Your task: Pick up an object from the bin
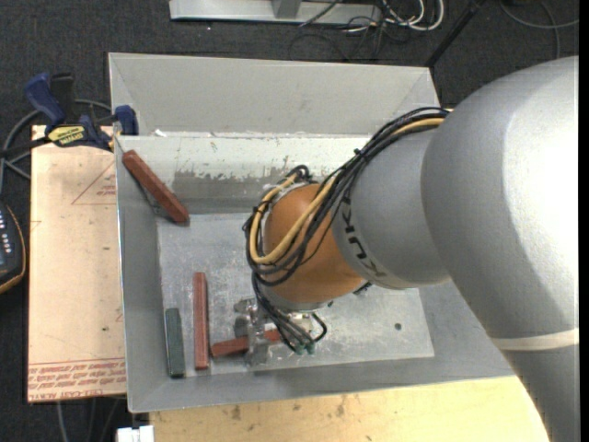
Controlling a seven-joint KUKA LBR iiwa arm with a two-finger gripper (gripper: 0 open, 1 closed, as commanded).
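At the bin's point(276, 159) lower edge, short red bar point(226, 347) extends along it leftward from gripper point(264, 341); grip state cannot be told

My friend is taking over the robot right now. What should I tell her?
Gripper: low in the bin, right at a short red bar by the near wall. I can't tell if it has a grip on it.
Other things: a long red stick and a dark green stick lie side by side to the left; a brown bar leans in the far left corner.
Done: nothing lifted yet.
Left: check the grip, then lift the bar out.
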